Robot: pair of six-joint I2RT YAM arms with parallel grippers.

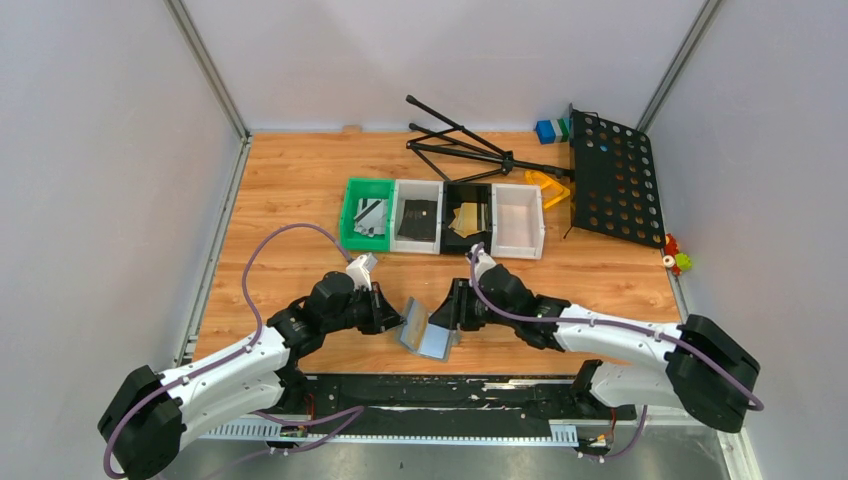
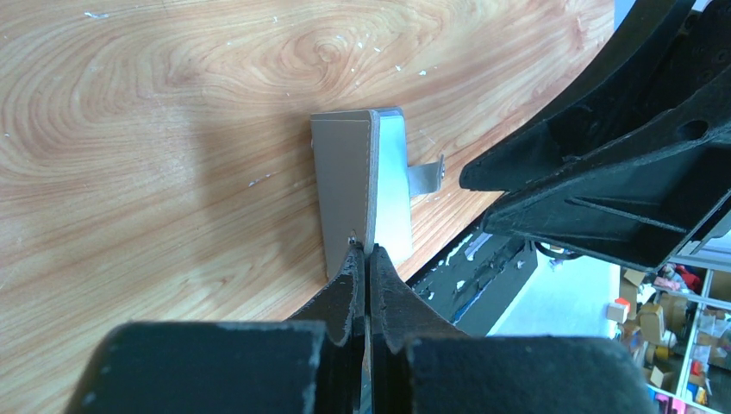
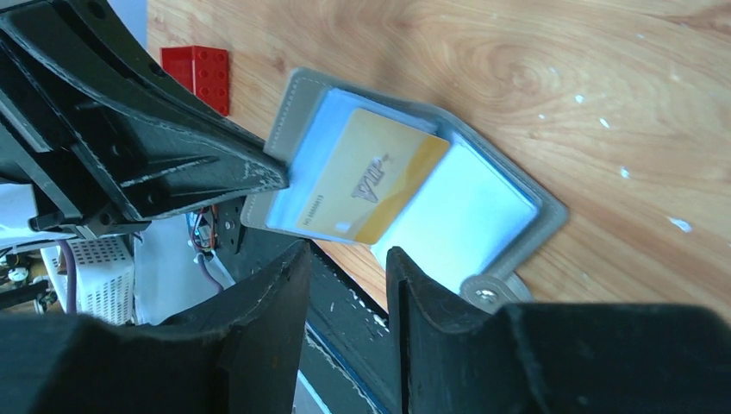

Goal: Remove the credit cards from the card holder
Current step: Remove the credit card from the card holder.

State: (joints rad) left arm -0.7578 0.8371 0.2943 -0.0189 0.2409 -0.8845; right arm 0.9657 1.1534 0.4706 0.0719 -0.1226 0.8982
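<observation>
holder [image 1: 427, 338] open at table's near edge, between both arms. left gripper [image 2: 366, 250] pinched tight on 1 flap. right gripper [image 3: 345, 254] half open, empty, just short of gold card [image 3: 375, 177] in holder. beyond: 4 trays [image 1: 520, 215], 3 hold cards [image 1: 417, 215].

1. The card holder [image 3: 483, 203] is grey outside and pale blue within (glossy sleeves).
2. Its credit card [image 3: 371, 177] is gold with a darker amber sweep.
3. The surface [image 3: 534, 60] shows orange-brown wood grain.
4. The block [image 3: 201, 73] is red.
5. The row of trays [image 1: 418, 184] runs green, white, black, white.
</observation>
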